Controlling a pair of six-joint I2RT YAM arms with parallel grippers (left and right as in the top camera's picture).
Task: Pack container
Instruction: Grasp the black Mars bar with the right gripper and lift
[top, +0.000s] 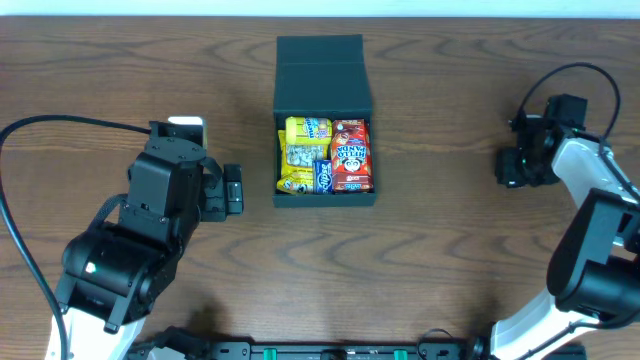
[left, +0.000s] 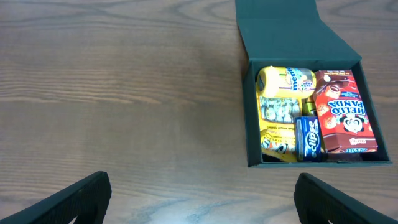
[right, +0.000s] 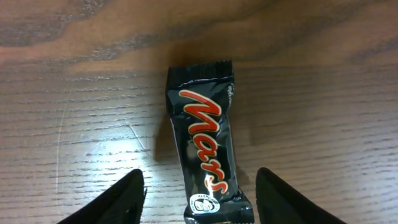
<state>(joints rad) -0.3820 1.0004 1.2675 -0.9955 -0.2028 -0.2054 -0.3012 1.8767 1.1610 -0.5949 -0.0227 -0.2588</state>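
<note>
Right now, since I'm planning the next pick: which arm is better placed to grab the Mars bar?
Right. The right gripper hangs open over the Mars bar, a finger on each side. The left gripper, also open, has only bare table under it.

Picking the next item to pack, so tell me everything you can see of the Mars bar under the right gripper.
The Mars bar is small, in a glossy black plastic-looking wrapper with red, gold-edged "Mars" lettering and a crimped, serrated top end. Apparently sealed, it lies flat on the wooden table, slightly slanted, between the fingers of the open right gripper, which flank it without touching. Only the table touches it.
</note>
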